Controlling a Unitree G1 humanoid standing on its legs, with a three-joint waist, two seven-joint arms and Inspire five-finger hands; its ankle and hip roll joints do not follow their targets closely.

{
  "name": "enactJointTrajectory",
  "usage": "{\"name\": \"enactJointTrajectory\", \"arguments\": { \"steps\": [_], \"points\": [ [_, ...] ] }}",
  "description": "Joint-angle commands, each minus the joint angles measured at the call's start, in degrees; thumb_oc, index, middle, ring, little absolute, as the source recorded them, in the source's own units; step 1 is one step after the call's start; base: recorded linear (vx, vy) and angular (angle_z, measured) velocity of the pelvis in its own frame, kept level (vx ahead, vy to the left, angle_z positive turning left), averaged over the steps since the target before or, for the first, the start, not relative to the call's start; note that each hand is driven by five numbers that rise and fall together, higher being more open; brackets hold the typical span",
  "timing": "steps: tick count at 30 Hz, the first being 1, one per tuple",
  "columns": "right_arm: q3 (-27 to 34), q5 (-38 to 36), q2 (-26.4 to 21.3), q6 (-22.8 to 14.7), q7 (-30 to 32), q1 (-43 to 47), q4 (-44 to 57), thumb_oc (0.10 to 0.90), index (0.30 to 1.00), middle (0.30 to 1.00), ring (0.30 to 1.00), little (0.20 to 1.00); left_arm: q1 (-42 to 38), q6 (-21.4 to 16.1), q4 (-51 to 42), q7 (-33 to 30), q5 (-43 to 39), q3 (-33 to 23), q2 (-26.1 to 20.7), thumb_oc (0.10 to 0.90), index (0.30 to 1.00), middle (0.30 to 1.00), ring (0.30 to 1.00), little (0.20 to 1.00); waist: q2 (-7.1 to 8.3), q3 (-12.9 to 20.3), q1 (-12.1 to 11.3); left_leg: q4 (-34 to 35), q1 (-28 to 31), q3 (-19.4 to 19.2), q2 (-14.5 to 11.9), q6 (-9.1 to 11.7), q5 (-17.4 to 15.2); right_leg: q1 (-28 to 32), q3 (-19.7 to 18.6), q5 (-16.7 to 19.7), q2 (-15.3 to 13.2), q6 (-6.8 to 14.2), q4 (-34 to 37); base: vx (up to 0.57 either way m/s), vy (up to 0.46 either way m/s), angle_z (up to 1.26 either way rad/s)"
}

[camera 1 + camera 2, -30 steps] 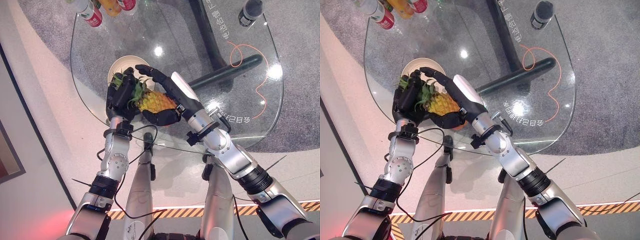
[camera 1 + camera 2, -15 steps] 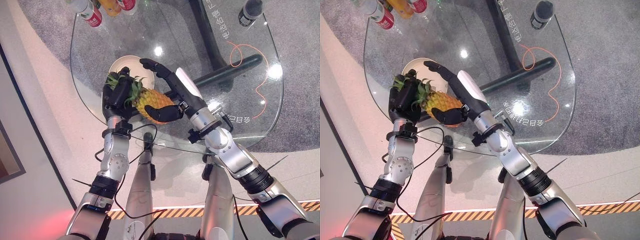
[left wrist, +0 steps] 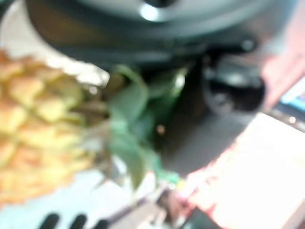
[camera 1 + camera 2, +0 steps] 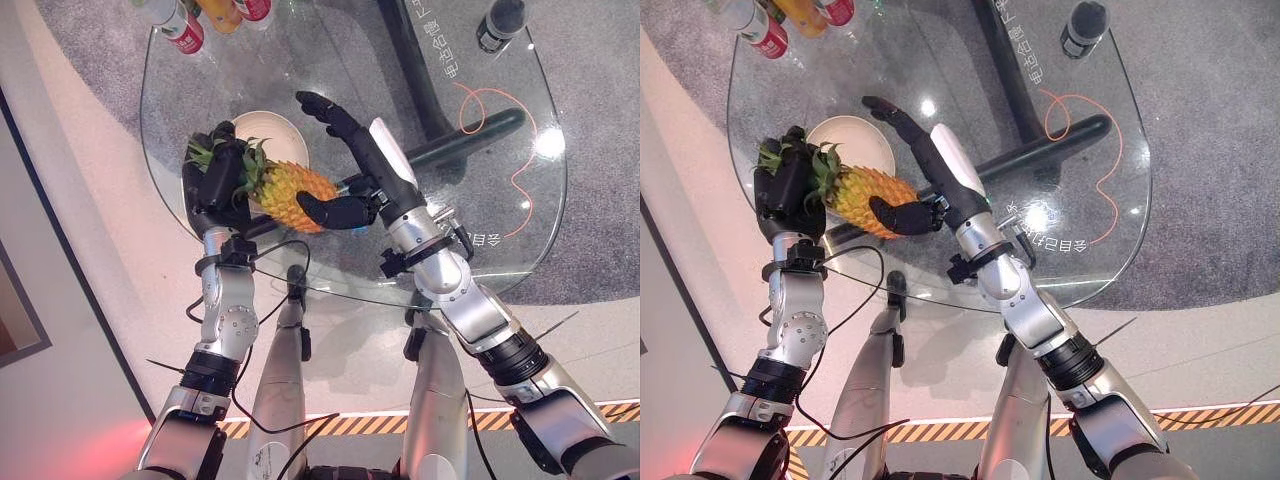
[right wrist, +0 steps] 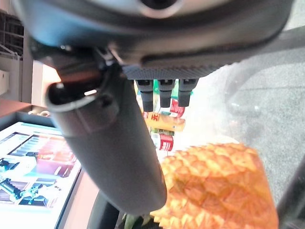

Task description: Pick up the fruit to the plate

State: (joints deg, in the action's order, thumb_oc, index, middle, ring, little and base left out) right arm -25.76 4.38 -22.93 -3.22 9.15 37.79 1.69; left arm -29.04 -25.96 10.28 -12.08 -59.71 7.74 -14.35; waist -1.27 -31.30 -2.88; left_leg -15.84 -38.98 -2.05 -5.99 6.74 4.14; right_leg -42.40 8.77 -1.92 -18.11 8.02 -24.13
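Left eye view: my left robot hand grips the pineapple by its crown, now lifted beside the plate; my right robot hand, fingers extended, has loosened, thumb over the fruit.

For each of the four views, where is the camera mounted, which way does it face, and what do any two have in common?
Left eye view: on the head, facing down at the glass table; both arms, left hand, right hand.
Right eye view: same head, slightly offset; same scene, plate.
Left wrist view: on the left wrist, facing the pineapple crown.
Right wrist view: on the right wrist, along its thumb.
Shared: every view shows the pineapple.
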Motion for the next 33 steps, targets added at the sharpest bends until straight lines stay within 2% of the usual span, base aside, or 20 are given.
{"name": "enactJointTrajectory", "arguments": {
  "steps": [1, 14, 26, 33],
  "points": [
    [3.57, -0.24, 2.60, -7.94, 2.38, 2.79, 12.00, 0.800, 0.900, 0.900, 0.900, 0.900, -4.28, -7.33, -12.51, 1.69, 5.62, -3.08, -0.39, 0.100, 0.300, 0.300, 0.300, 0.200, -2.19, 1.50, 0.11, 0.07, 1.00, 1.07, -0.79, -2.05, 0.21, 3.65, -2.08, 5.17, 0.49, 0.77, 3.40, 0.00, 0.000, 0.00],
    [7.19, 0.56, 1.69, -9.15, 7.41, 0.93, 10.35, 0.800, 0.900, 0.900, 0.900, 0.900, -4.06, -8.72, -14.03, 0.72, 8.15, -4.67, -0.65, 0.100, 0.300, 0.300, 0.300, 0.200, -2.10, 1.50, 0.50, 0.60, 1.73, 0.80, -1.03, -1.90, 0.29, 4.17, -1.99, 5.13, 0.48, 0.72, 3.67, 0.00, 0.001, -0.01],
    [12.20, 0.42, -0.66, -11.81, 11.36, -1.32, 10.87, 0.800, 0.900, 0.900, 0.900, 0.900, -3.63, -10.53, -14.17, -6.08, 16.03, -6.79, -2.45, 0.100, 0.300, 0.300, 0.300, 0.200, -1.90, 1.50, 1.19, 0.90, 1.97, 0.58, -1.24, -1.90, 0.68, 4.23, -2.31, 5.44, 0.63, 0.67, 3.82, 0.00, 0.000, 0.00],
    [13.82, 0.59, -1.78, -12.09, 16.10, -1.74, 9.07, 0.800, 0.900, 0.900, 0.900, 0.900, -4.38, -13.10, -12.54, -9.75, 20.20, -8.20, -3.98, 0.100, 0.300, 0.300, 0.300, 0.200, -1.87, 1.50, 1.49, 1.01, 2.03, 0.25, -1.52, -1.74, 0.71, 4.20, -2.53, 5.33, 0.75, 0.57, 3.96, 0.00, 0.000, 0.00]
  ]
}}
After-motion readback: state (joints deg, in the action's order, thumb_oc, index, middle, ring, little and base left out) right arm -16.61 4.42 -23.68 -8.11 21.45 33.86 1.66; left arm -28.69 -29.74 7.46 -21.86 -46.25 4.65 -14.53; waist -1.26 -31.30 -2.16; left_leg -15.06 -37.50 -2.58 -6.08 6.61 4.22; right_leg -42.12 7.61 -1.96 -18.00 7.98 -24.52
